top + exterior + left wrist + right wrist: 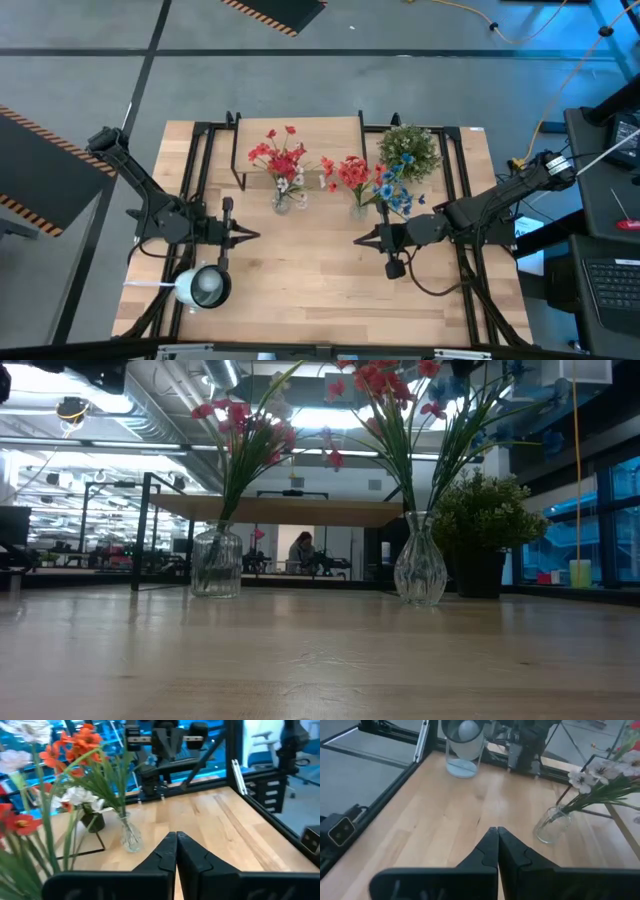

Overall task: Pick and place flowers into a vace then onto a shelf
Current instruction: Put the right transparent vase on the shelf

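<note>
Two clear glass vases stand on their bases on the table, just in front of the shelf [280,510]. The left vase [284,200] holds red and whitish flowers [280,160]. The right vase [359,208] holds red and blue flowers [375,180]. In the low view the left vase [217,562] and the right vase [420,570] stand upright, with the stems rising out of their necks. My left gripper [252,236] is shut over bare table, nearer than the left vase. My right gripper [358,240] is shut over bare table, nearer than the right vase. Both point at each other.
A bushy green plant in a dark pot [410,150] stands at the far right beside the shelf. A clear cylinder with a white ball [203,287] stands at the near left, close to my left arm. Bare wood [310,280] lies between and in front of the grippers.
</note>
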You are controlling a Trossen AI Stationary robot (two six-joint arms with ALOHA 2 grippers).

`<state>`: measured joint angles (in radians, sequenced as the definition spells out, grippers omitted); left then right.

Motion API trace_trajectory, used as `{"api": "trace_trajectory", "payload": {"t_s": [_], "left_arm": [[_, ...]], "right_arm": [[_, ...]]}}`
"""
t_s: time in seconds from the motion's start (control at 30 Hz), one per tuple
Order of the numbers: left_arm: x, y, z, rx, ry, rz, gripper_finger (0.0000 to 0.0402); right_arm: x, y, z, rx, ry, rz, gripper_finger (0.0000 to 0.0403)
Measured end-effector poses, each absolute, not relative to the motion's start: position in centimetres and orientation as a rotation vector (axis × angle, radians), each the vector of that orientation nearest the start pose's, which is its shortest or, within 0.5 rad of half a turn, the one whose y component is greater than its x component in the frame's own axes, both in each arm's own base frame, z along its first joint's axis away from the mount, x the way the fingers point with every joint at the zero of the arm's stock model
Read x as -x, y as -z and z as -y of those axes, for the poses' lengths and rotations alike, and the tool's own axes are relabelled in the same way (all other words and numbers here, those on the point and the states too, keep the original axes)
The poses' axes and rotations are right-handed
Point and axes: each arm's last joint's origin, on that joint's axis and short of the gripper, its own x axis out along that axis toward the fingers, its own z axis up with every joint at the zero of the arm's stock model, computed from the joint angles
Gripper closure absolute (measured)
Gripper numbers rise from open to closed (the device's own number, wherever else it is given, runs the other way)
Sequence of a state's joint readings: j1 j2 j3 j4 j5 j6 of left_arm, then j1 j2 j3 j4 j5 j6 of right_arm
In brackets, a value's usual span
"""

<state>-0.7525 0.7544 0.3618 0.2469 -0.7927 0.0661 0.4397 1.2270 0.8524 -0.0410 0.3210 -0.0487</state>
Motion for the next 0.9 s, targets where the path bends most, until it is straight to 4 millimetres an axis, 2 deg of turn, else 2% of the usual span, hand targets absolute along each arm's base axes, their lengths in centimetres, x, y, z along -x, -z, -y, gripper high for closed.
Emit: {"api": "trace_trajectory", "payload": {"t_s": [0.17, 0.37, 0.53, 0.8, 0.9], "left_arm": [[-13.4, -23.1, 9.6, -0.168, -0.058, -0.127, 0.0384], [-13.3, -22.9, 9.6, -0.133, -0.066, -0.139, 0.0343], [-13.3, -22.9, 9.6, -0.134, -0.069, -0.138, 0.0321], [-13.3, -22.9, 9.6, -0.137, -0.069, -0.138, 0.0324], [-13.3, -22.9, 9.6, -0.170, -0.067, -0.140, 0.0326]], "right_arm": [[-24.6, -27.6, -10.6, 0.213, -0.127, -0.401, 0.0402], [-24.7, -27.5, -10.6, 0.195, -0.118, -0.404, 0.0402], [-24.6, -27.4, -10.7, 0.152, 0.001, -0.401, 0.0402], [-22.8, -27.2, -13.8, 0.076, 0.085, -0.371, 0.0402], [-22.4, -26.5, -15.4, 0.044, 0.095, -0.377, 0.0402]]}}
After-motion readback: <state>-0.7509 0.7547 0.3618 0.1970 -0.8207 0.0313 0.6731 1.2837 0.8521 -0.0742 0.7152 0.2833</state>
